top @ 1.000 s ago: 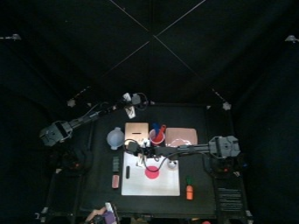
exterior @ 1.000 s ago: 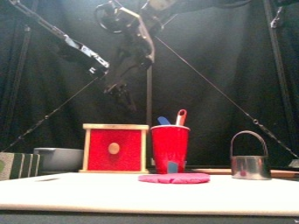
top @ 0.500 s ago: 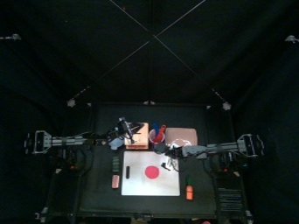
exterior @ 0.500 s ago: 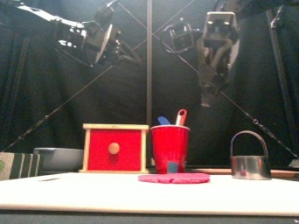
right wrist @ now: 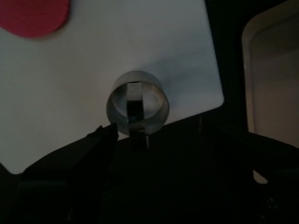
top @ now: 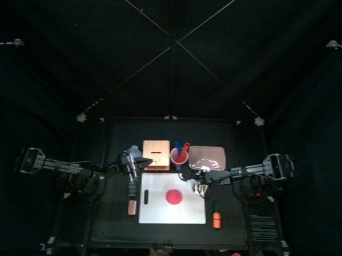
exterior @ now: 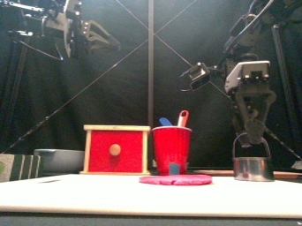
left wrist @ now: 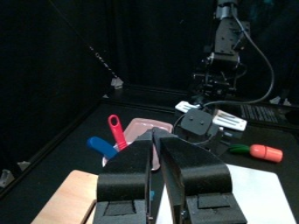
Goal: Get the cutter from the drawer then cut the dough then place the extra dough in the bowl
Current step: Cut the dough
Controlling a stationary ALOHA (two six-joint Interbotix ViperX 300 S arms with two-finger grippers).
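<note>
**Right arm down over cutter**

Since the last frame the right gripper (exterior: pixel 245 132) has dropped from high up to just above the round metal cutter with wire handle (exterior: pixel 250 164), jaws spread. The cutter stands on the white cutting board (top: pixel 190 212) near its right edge, apart from the flat red dough disc (top: pixel 171 196). The left gripper (left wrist: pixel 159 144) has pulled back left, jaws closed and empty.

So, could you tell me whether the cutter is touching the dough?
Apart: the right wrist view shows bare white board between the cutter and the dough.
</note>
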